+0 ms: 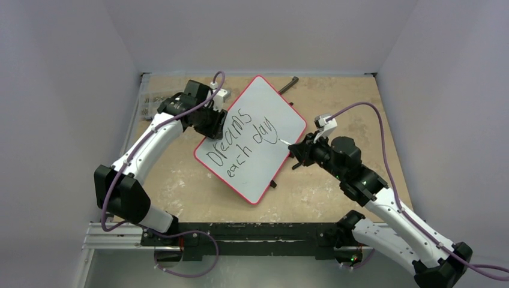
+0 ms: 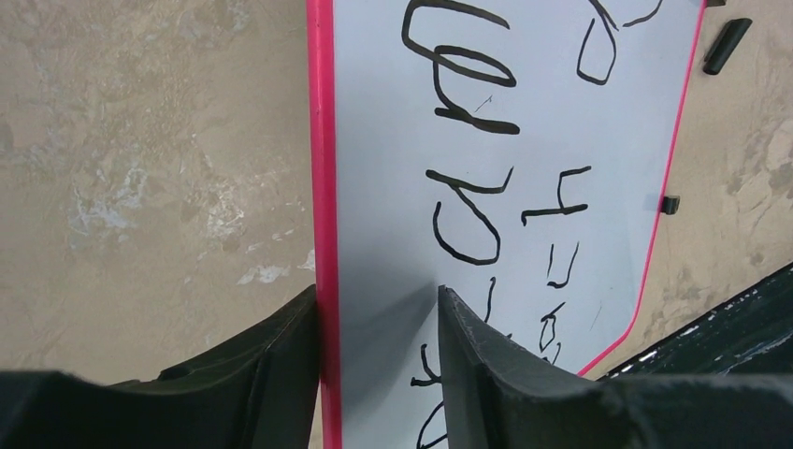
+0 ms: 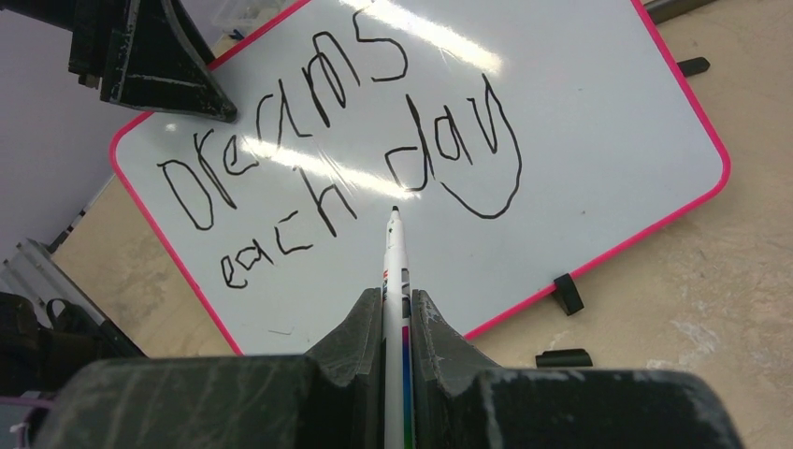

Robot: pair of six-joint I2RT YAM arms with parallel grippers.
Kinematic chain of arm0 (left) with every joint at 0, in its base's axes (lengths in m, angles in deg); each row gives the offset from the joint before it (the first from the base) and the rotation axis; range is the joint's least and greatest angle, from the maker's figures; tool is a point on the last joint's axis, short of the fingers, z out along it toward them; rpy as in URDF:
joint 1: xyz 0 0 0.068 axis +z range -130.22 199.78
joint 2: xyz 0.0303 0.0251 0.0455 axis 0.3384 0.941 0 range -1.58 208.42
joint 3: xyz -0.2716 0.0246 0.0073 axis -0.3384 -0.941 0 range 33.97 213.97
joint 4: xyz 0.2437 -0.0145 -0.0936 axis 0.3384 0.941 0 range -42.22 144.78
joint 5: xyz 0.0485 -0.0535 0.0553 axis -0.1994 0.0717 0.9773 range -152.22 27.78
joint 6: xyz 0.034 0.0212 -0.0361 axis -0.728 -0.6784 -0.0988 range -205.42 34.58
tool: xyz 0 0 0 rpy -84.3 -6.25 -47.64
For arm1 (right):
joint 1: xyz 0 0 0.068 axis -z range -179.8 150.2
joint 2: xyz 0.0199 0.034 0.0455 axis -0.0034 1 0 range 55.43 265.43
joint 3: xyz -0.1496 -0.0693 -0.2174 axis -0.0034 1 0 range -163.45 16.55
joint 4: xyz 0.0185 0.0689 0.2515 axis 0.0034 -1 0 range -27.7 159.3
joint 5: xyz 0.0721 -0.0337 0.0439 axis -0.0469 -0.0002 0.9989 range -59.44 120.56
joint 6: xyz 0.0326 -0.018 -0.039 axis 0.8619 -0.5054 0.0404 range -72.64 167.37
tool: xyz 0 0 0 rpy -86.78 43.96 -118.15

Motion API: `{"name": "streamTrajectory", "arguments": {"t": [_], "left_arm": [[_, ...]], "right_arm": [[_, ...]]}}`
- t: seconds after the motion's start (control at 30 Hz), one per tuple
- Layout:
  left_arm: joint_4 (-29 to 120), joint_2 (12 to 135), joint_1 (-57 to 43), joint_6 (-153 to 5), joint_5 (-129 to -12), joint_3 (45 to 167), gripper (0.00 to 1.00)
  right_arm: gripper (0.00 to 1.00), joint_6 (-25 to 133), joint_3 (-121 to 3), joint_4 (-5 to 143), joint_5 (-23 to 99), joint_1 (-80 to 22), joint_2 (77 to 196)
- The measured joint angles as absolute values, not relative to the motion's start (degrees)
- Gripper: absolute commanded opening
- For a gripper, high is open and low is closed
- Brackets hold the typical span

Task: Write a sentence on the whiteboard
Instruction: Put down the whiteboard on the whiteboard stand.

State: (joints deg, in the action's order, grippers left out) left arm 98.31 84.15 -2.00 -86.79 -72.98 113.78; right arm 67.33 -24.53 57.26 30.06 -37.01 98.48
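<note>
**Whiteboard with the finished lettering, both pincers at its edges.** The whiteboard [image 1: 264, 96] lies on the tabletop [image 1: 186, 192], set on a diagonal. Its long axis runs from the corner nearest my left arm's base to the far corner. The sentence [image 3: 337, 159], "Dreams each day", follows that axis in two lines, starting at the near end, and by my reading it is complete.

My left pincer [image 2: 376, 292] stands at the board's long left edge, beside the word "Dreams". Its jaws are apart: one finger is off the board by the red rim, the other is over the white face, and nothing is squeezed between them.

My right pincer [image 3: 389, 295] is outside the opposite long edge, clamped on the marker [image 3: 395, 253]. The marker's long axis points across that edge, its black tip hanging beside the tail of the "y" of "day". I cannot tell whether the tip touches the face.

**Hazards, as I judge them.**
- With my left jaws apart the board is unrestrained, so any push from the marker may swivel or slide it.
- A low tip may leave a stray stroke.
- My left finger over the face may smear "Dreams".
</note>
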Motion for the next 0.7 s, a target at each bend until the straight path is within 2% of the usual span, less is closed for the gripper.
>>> {"name": "streamTrajectory", "arguments": {"t": [0.7], "left_arm": [[98.9,84.0,-2.1,-87.1,-72.2,113.8,0.61]], "right_arm": [[0.0,67.9,-24.4,58.2,30.1,-37.0,100.9]]}}
